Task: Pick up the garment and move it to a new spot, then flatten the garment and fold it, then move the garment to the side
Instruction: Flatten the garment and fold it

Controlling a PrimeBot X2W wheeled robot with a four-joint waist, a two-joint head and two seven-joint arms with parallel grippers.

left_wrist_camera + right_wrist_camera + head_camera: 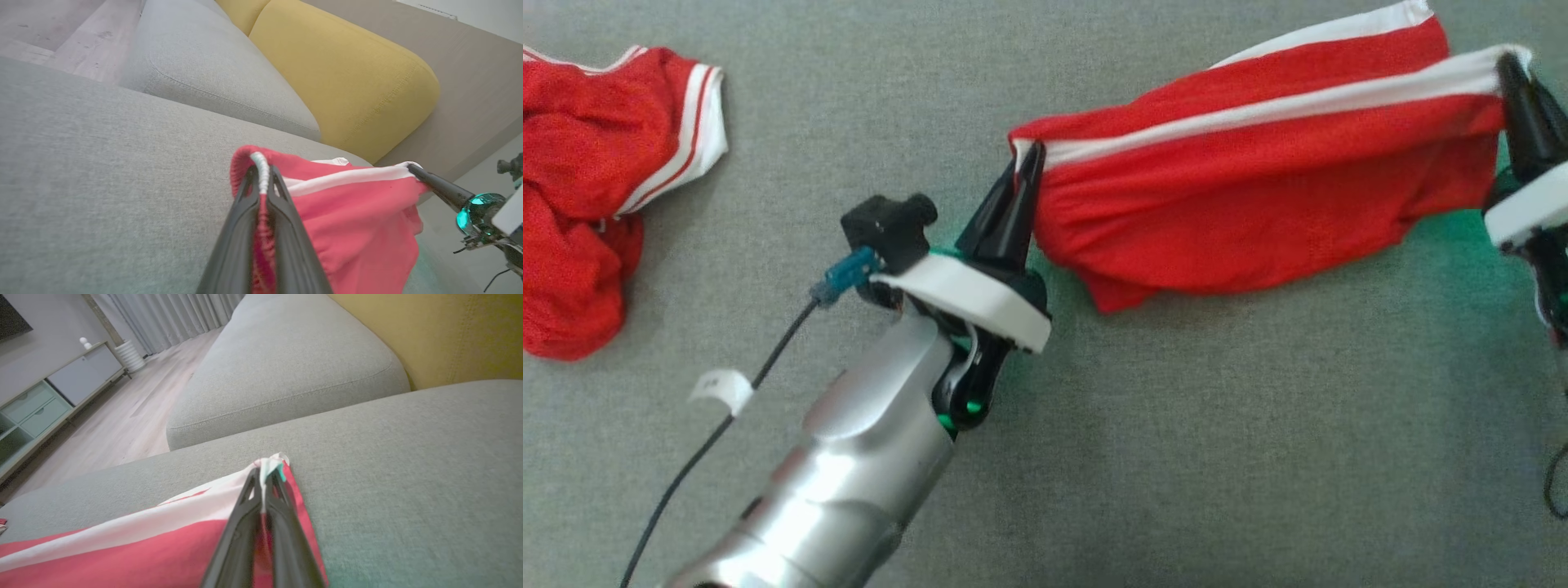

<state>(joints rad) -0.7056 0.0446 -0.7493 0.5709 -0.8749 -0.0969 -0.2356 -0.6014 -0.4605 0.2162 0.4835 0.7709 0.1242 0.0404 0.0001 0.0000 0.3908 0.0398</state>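
The left arm's silver forearm rises from the bottom edge of the head view, slanting up and to the right. Its left gripper points on along that line, both dark fingers pressed together on one end of the garment and pinching the white band there. The right gripper comes in at the right edge of the head view, fingers pointing up and slightly left, likewise clamped on the garment's other end at the white stripe. The red garment hangs stretched between the two over the grey seat cushion (whether its sagging lower edge touches the cushion cannot be told). A second red garment lies crumpled well apart at the left. A white tag wraps the black cable beside the forearm; its marks are too faint to read. A yellow cushion stands behind the seat.
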